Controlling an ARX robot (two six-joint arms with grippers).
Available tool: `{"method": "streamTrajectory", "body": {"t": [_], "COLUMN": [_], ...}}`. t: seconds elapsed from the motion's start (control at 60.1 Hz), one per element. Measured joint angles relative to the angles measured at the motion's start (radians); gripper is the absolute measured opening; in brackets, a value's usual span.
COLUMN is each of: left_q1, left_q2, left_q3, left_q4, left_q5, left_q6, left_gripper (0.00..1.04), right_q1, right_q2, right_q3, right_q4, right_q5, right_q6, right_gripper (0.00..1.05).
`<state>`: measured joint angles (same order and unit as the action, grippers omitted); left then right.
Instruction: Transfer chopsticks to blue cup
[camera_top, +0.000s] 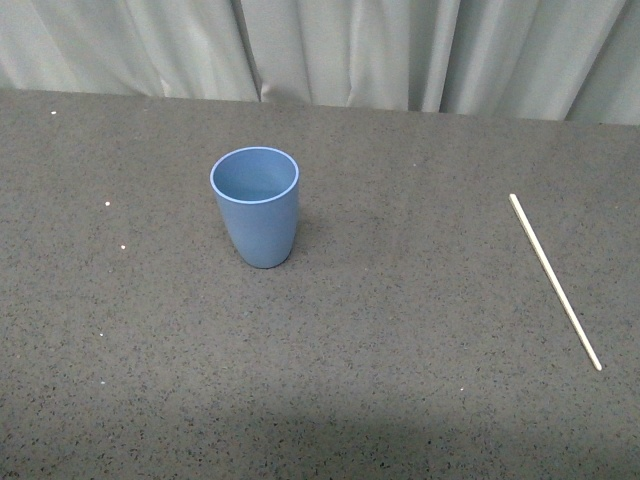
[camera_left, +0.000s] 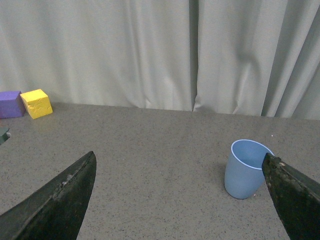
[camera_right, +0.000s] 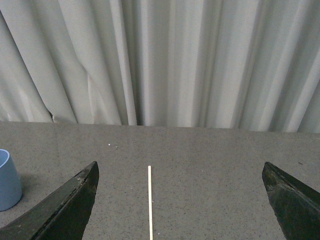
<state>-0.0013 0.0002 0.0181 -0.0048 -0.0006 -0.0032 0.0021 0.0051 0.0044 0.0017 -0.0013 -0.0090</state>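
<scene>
The left end effector (camera_left: 177, 156) and right end effector (camera_right: 180, 165) both stand wide open, holding nothing. The chopstick (camera_top: 555, 281) lies flat near the right edge of the surface (camera_top: 400, 400). The blue cup (camera_top: 256, 205) stands upright left of centre, well apart from it. I judge two risks: the thin chopstick may slip or pivot as I pinch it off the hard surface, and its length may tip the light blue cup on entry. A yellow block (camera_left: 36, 103) and purple block (camera_left: 10, 104) sit by the far left edge, obstructing nothing.
</scene>
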Motion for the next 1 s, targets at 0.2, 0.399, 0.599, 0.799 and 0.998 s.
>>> {"method": "streamTrajectory", "body": {"t": [0.2,0.399,0.599,0.799,0.998], "left_q1": [0.000,0.000,0.000,0.000,0.000], "left_q2": [0.000,0.000,0.000,0.000,0.000], "left_q3": [0.000,0.000,0.000,0.000,0.000], "left_q4": [0.000,0.000,0.000,0.000,0.000], "left_q5": [0.000,0.000,0.000,0.000,0.000], "left_q6": [0.000,0.000,0.000,0.000,0.000], "left_gripper": [0.98,0.98,0.98,0.98,0.98], "right_q1": [0.000,0.000,0.000,0.000,0.000], "right_q2": [0.000,0.000,0.000,0.000,0.000], "right_q3": [0.000,0.000,0.000,0.000,0.000], "right_q4": [0.000,0.000,0.000,0.000,0.000], "right_q5": [0.000,0.000,0.000,0.000,0.000], "right_q6": [0.000,0.000,0.000,0.000,0.000], "right_gripper": [0.95,0.95,0.95,0.95,0.95]}}
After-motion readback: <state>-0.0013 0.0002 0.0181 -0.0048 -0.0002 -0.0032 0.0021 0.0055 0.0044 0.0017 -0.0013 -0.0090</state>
